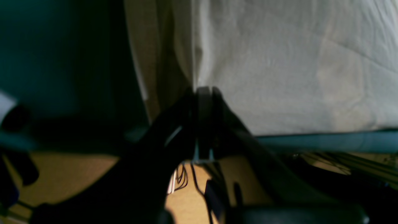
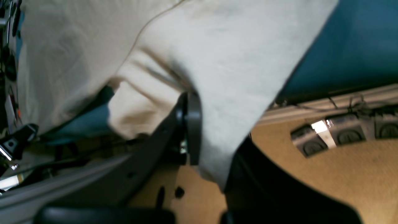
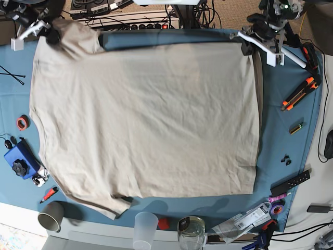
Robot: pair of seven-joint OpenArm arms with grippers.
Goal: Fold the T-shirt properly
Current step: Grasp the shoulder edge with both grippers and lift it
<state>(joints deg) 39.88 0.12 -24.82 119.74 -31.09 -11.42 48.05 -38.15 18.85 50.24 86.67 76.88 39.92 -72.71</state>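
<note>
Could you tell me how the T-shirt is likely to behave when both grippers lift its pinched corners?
The T-shirt is probably floppy: it drapes and creases at the right gripper. Likely light, thin cloth. Its wide span may sag between the right and left gripper.

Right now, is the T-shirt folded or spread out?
Mostly spread: the T-shirt lies flat over the blue cloth, both sleeves out; one side edge looks doubled over.

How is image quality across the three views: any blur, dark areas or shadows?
Left wrist: dim, soft, the left hand a near-black silhouette against the T-shirt. Right wrist: brighter but blurred. Base: sharp, evenly lit, faint shadow across the shirt's upper middle.
</note>
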